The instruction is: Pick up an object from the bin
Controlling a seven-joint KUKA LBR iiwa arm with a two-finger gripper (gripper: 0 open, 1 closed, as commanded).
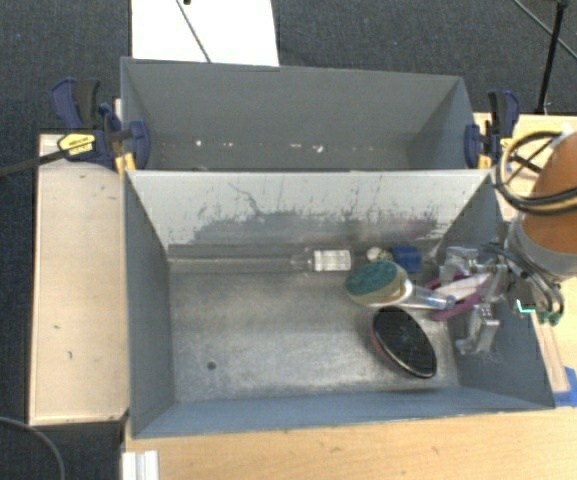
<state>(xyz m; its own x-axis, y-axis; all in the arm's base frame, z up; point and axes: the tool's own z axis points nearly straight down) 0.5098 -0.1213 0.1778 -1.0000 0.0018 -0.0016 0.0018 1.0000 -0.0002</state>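
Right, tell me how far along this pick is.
Done: the gripper is low inside the bin at its right end, beside a black oval disc and a teal round pad. In hand: it sits by a pink-purple piece, but a grasp cannot be confirmed. Left: securing one thing and lifting it out.

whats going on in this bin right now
A robot arm reaches into the grey bin from the right. Its end effector is down at the right end, next to a black oval brush and a round teal-topped pad, with a pink-purple thing close by. Nothing looks lifted yet.
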